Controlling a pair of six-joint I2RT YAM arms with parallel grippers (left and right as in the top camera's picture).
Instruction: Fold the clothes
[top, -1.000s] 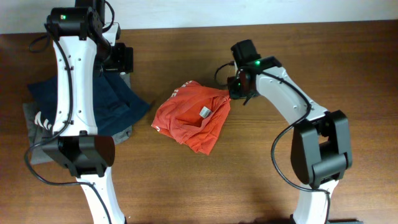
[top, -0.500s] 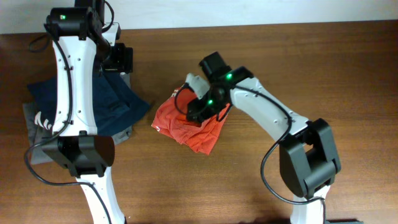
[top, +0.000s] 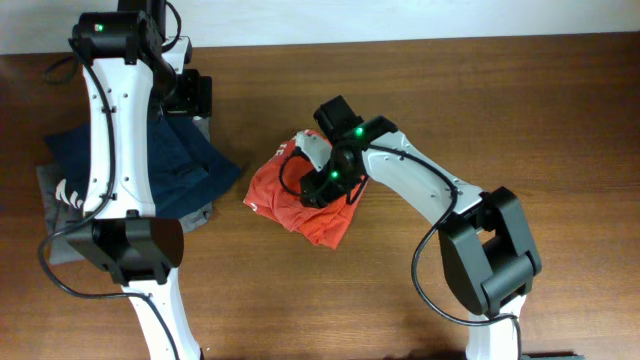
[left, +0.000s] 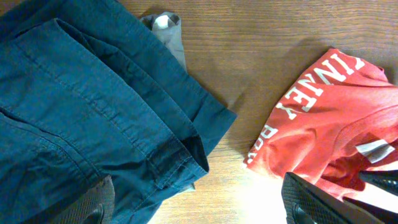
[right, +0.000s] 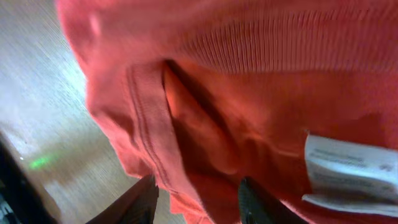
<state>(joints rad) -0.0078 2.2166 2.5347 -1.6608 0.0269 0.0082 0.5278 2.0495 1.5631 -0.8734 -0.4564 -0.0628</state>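
Overhead: orange-red T-shirt (top: 300, 200) lies crumpled on the wooden table (top: 520, 90), about mid-table. Right gripper (top: 318, 186) is a little above the shirt's middle, with cloth on all sides of the jaws. Left gripper (top: 193, 96) is up over the far edge of the navy garment (top: 185, 170), well apart from the shirt. Grey garment (top: 58, 205) sits under the navy one, showing at its edges.

Left wrist: left gripper (left: 199, 202) has its jaws wide, with nothing between them. Navy garment (left: 81, 106) lies ahead of and below the one finger, its hem reaching into the gap. T-shirt (left: 329, 130), with white lettering (left: 311, 87), lies ahead of the other finger. A corner of the grey garment (left: 166, 28) peeks out far ahead.

Right wrist: right gripper (right: 198, 202) has its jaws partly apart, and a ridge of T-shirt (right: 217, 93) lies below the fingers (right: 140, 202). They do not pinch it. White neck tag (right: 348, 168) is just outside one finger.
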